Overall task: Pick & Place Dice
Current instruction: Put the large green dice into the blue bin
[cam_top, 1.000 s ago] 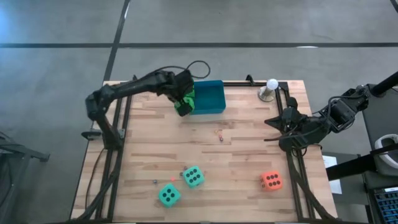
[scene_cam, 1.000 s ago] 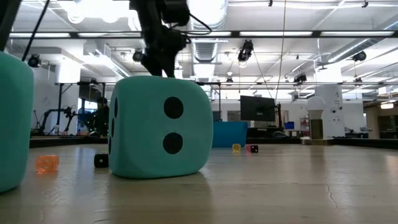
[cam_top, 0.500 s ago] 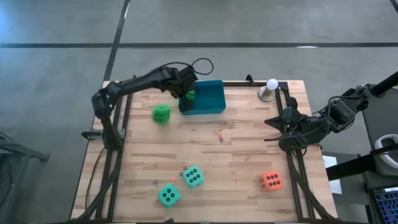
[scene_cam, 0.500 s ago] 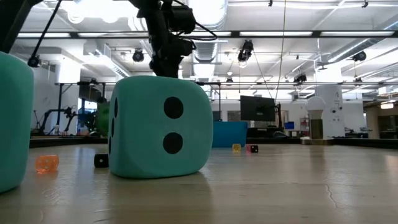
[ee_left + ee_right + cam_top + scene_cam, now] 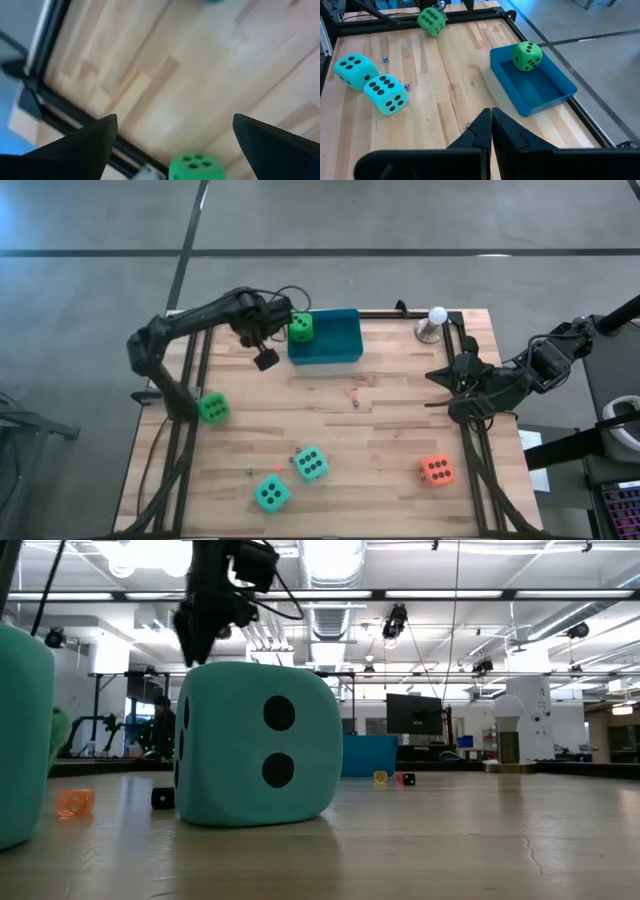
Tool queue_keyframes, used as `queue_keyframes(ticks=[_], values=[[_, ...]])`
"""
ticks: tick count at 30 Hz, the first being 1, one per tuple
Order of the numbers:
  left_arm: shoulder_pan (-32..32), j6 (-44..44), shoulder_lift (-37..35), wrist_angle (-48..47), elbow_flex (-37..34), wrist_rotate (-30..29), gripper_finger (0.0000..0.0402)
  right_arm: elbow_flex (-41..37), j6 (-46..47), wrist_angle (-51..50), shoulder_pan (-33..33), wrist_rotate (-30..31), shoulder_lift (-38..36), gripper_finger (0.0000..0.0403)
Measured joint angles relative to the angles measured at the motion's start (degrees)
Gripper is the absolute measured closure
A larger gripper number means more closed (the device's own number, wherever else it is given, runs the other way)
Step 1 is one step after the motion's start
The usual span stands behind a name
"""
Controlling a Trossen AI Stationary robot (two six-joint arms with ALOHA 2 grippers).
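Sitting in blue tray (image 5: 340,355), bright green die (image 5: 300,328), dark pips

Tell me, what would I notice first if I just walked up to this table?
Probably the bright green die sitting in the blue tray at the table's far edge, with the open left gripper hanging just beside it. Another green die sits at the table's left edge. Two teal dice and an orange-red die wait near the front edge.
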Motion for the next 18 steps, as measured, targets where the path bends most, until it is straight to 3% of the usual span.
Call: queue_keyframes(ticks=[8, 18], values=[[-4.90, -12.92, -11.93, 0.73, -15.01, 1.31, 0.0002, 0.01, 0.00, 0.00, 0.01, 0.01, 0.00, 0.0394], [-16.13, -31.79, -22.11, 2.02, -28.06, 10.40, 0.0002, 0.01, 0.00, 0.00, 0.01, 0.00, 0.00, 0.0394]])
